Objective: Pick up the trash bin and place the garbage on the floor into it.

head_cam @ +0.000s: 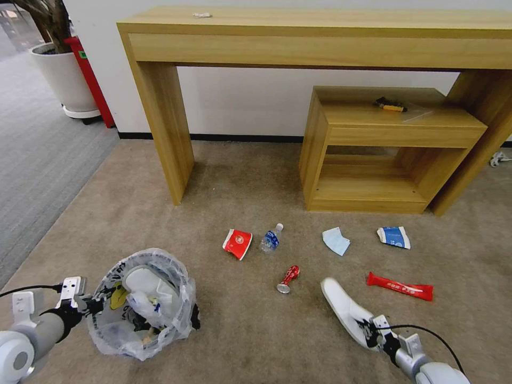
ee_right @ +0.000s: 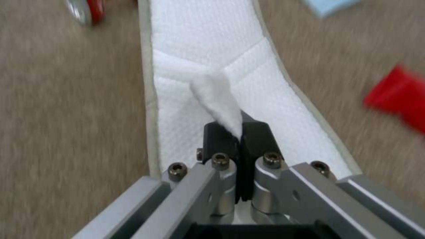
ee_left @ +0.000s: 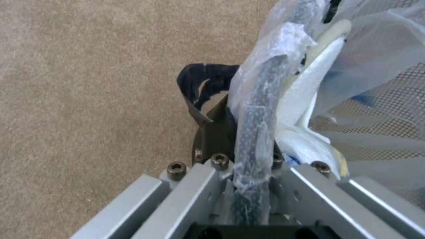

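At the lower left of the head view the left gripper (head_cam: 92, 305) is clamped on the rim of the bin (head_cam: 141, 304), its fingers (ee_left: 212, 132) closed over the bag-wrapped edge. The bin leans toward the arm; a white slipper (head_cam: 149, 290) and a yellow scrap already lie inside its crinkled bag.

At the lower right the right gripper (head_cam: 369, 326) is pinched shut on the second slipper (head_cam: 344, 308) — in the right wrist view its black pads (ee_right: 254, 136) squeeze a raised fold of the white lining. The slipper stretches up and left from the gripper.

The rest of the litter is strewn on the beige floor (head_cam: 240, 181) across the middle of the frame: a red cup (head_cam: 237, 244), a small bottle (head_cam: 271, 238) just right of it, a red can (head_cam: 288, 279) below them, a blue mask (head_cam: 336, 240), a blue-and-white wrapper (head_cam: 393, 237) and a long red wrapper (head_cam: 399, 286) near the slipper's right side. The can lies between the bin and the held slipper.

Behind stand a wooden table (head_cam: 320, 37) and a low shelf (head_cam: 384, 149); a white plant pot (head_cam: 64, 80) sits at the upper left.
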